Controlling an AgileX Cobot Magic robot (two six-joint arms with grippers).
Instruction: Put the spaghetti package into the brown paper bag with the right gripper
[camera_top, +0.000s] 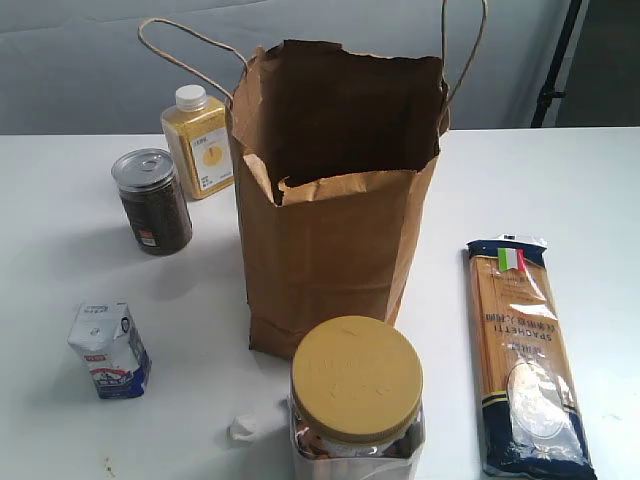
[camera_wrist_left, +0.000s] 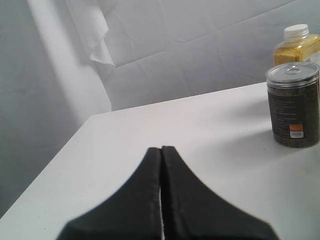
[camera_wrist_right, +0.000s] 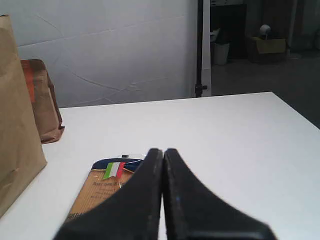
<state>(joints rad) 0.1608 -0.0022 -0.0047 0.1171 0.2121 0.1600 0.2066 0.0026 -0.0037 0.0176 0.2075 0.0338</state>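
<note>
A long, flat, clear plastic spaghetti package (camera_top: 525, 355) with pale yellow strands, dark blue ends and a small Italian flag mark lies flat on the white table (camera_top: 560, 190) at the right of the scene. It runs from near to far, flag end farthest away. It sits just right of the tall brown kraft paper bag (camera_top: 330, 240), apart from it. The bag stands upright in the middle with its mouth open and its cord handles raised. The black right gripper (camera_wrist_right: 162, 150) hovers on the near side, short of the pack, with its two fingers pressed together and nothing between them. The black left gripper (camera_wrist_left: 161, 147) is likewise closed and empty over bare table at the left, near a dark cylindrical can with a silver lid (camera_wrist_left: 293, 107). The pack will probably be fairly light and will keep its shape along its length as a bundle. Its strands are brittle, though, and the film looks slick, so a hard squeeze or a grip at one end could snap pasta or let it slide. The soundest hold is likely across the narrow width near the middle, where it balances. The fingers would open first and come down on either side of it. It probably has to be tipped end-down to pass through the bag's mouth.
</note>
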